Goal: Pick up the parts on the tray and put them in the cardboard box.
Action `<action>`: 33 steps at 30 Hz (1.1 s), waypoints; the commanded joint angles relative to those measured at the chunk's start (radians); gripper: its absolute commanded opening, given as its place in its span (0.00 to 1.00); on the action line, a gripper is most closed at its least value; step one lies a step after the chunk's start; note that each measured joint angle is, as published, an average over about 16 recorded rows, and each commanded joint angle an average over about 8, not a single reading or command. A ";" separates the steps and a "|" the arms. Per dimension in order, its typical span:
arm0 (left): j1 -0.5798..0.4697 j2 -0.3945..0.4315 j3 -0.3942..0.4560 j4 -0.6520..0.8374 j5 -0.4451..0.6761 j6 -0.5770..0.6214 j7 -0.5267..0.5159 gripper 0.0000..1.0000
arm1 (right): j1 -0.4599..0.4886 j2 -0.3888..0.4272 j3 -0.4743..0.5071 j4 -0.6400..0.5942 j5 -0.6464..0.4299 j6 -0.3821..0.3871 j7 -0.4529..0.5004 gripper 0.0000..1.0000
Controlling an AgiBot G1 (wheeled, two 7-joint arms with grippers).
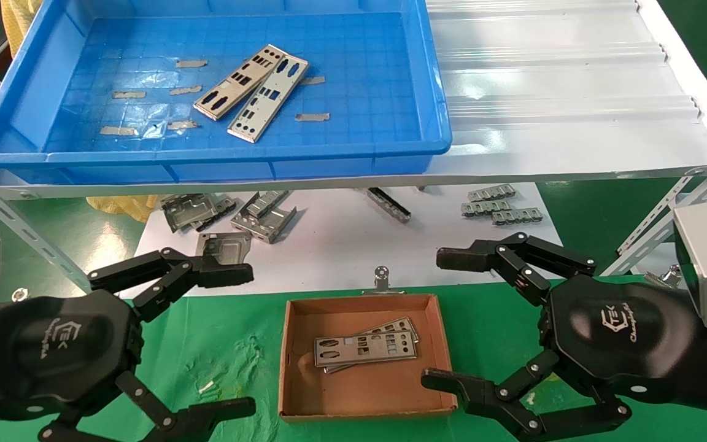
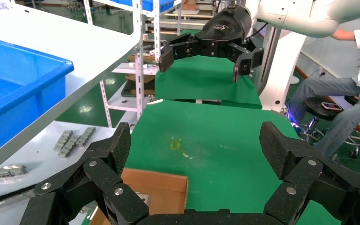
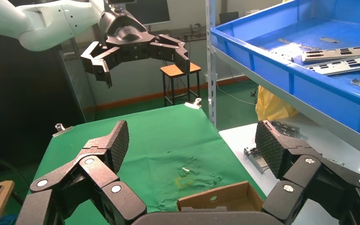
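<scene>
My left end effector hung spread wide, empty, left of cardboard box. My right end effector likewise gaped empty, just right of box. Two parts stacked in box between both end effectors, long axes running left-right, slightly fanned. Two more parts on tray, well ahead of both end effectors, side by side, touching, long axes on diagonal, far ends toward right.
</scene>
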 commanded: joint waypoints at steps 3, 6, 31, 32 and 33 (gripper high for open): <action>0.000 0.000 0.000 0.000 0.000 0.000 0.000 1.00 | 0.000 0.000 0.000 0.000 0.000 0.000 0.000 1.00; 0.000 0.000 0.000 0.000 0.000 0.000 0.000 1.00 | 0.000 0.000 0.000 0.000 0.000 0.000 0.000 1.00; 0.000 0.000 0.000 0.000 0.000 0.000 0.000 1.00 | 0.000 0.000 0.000 0.000 0.000 0.000 0.000 1.00; 0.000 0.000 0.000 0.000 0.000 0.000 0.000 1.00 | 0.000 0.000 0.000 0.000 0.000 0.000 0.000 1.00; 0.000 0.000 0.000 0.000 0.000 0.000 0.000 1.00 | 0.000 0.000 0.000 0.000 0.000 0.000 0.000 1.00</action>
